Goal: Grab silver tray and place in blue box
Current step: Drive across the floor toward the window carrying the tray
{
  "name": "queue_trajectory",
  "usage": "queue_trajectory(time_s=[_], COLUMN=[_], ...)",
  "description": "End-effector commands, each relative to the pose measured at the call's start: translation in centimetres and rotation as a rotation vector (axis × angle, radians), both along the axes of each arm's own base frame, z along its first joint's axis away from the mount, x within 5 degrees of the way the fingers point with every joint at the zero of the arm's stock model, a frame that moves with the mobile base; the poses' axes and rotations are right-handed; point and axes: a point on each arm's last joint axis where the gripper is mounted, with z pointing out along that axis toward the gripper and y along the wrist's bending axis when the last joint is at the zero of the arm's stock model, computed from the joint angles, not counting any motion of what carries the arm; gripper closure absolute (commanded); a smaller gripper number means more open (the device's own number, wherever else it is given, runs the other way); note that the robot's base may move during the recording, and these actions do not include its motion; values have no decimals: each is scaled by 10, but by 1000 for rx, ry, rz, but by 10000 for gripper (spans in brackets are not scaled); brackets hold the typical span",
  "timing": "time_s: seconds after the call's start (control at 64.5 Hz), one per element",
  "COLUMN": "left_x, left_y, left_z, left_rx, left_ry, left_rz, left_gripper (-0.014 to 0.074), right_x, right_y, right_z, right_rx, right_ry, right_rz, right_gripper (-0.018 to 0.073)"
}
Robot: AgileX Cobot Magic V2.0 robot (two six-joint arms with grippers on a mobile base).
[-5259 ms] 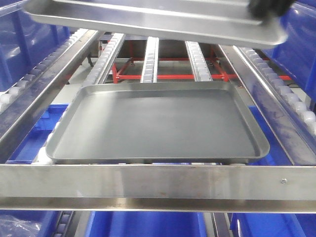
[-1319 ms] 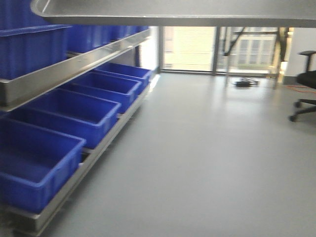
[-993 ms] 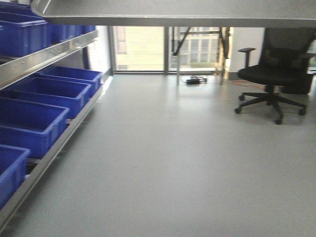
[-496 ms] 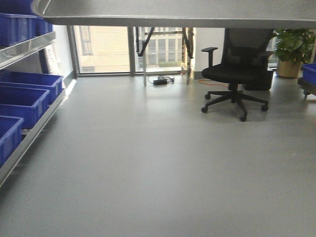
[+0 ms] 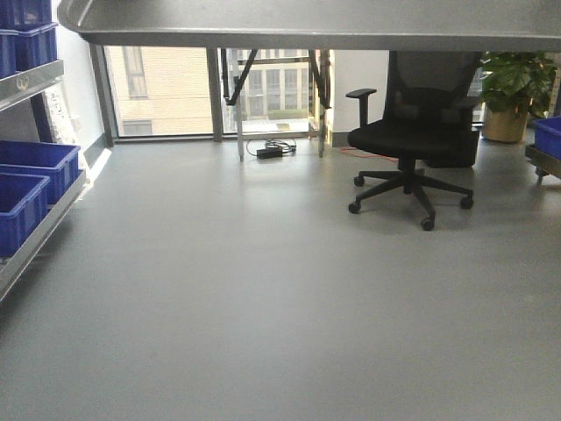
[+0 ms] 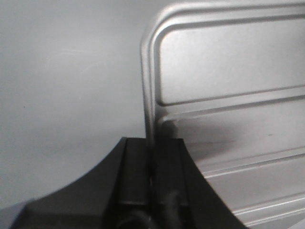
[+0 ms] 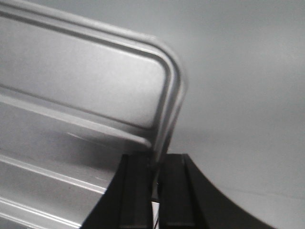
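Note:
The silver tray hangs level across the top of the front view, above the floor. The left wrist view shows its ridged base, with my left gripper shut on its rim near a rounded corner. My right gripper is shut on the opposite rim of the tray. Blue boxes sit on the steel rack at the far left. Another blue box shows at the right edge. I cannot tell which one is the task's blue box.
A black office chair stands at the middle right on the grey floor. Behind it is a potted plant. A power adapter with cable lies by the window. The rack's steel rail runs along the left.
The view has swung right, away from the rack with the dull-grey tray. The blue boxes slid off to the left and the chair and plant came into view. The tray stays gripped.

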Motion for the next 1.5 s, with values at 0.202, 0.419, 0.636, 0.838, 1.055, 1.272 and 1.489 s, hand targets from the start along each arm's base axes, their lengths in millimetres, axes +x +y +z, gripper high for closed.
queue_trajectory(time_s=[0.202,0.419,0.636,0.838,1.055,1.272,1.489], left_x=[-3,-3,-4,-5,-5,-4,-4], left_y=[8,8,7,7,7,8,7], left_z=[17,17,17,16,16,17,16], left_rx=[-9,-8,-19,-21,-21,-20,-21], left_ry=[-79,-79,-66,-63,-63,-65,-63], left_rz=[-17,-17,-21,-22,-22,-19,-20], left_gripper=[700,700,700,700,700,700,700], right_x=[0,0,0,0,0,0,0], right_y=[-8,-8,-8,-8,-8,-8,-8], right_z=[15,15,15,15,15,15,15], right_rx=[-27,-26,-26,-26,-25,-25,-25], right_ry=[-99,-101,-101,-101,-101,-102,-102], right_rz=[4,4,4,4,4,4,4], right_gripper=[501,501,501,501,501,501,501])
